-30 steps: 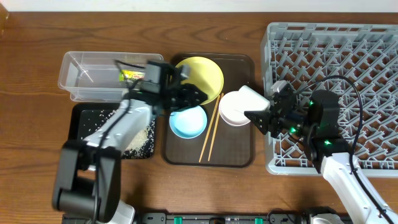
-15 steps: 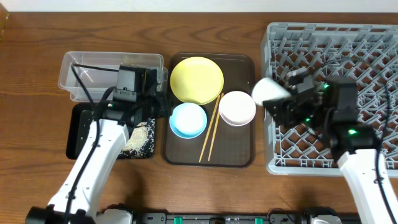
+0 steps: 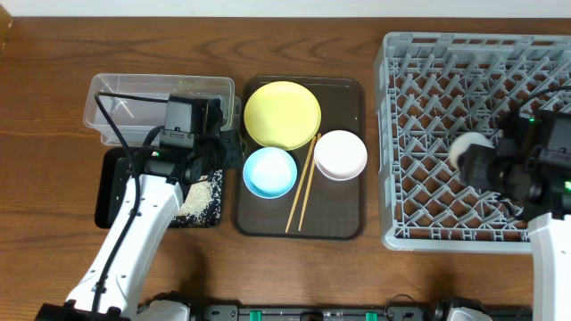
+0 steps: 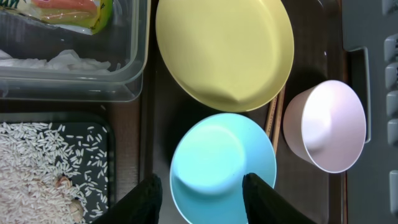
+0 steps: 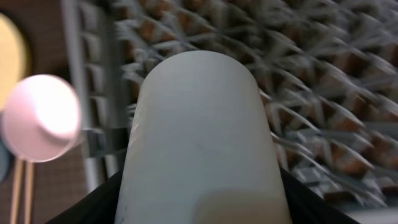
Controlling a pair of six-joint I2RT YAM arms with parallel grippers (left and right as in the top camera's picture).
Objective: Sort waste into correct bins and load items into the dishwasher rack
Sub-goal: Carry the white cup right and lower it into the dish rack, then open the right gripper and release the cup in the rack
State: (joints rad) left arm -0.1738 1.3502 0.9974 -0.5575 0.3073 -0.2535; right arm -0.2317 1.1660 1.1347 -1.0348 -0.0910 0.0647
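The right gripper [image 5: 196, 202] is clamped on the pale cup [image 5: 199, 118] over the dishwasher rack [image 5: 323, 74]. The left gripper [image 4: 200, 198] hangs with fingers spread above the light-blue bowl [image 4: 221, 155]. Beyond it lie the yellow plate [image 4: 224, 50] and 2 chopsticks [image 3: 303, 183].

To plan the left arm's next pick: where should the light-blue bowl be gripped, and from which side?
Pinch the rim of the light-blue bowl from above, at its near edge. It stands upright and open, so one finger fits inside; the yellow plate crowds its far edge and the chopsticks its right.
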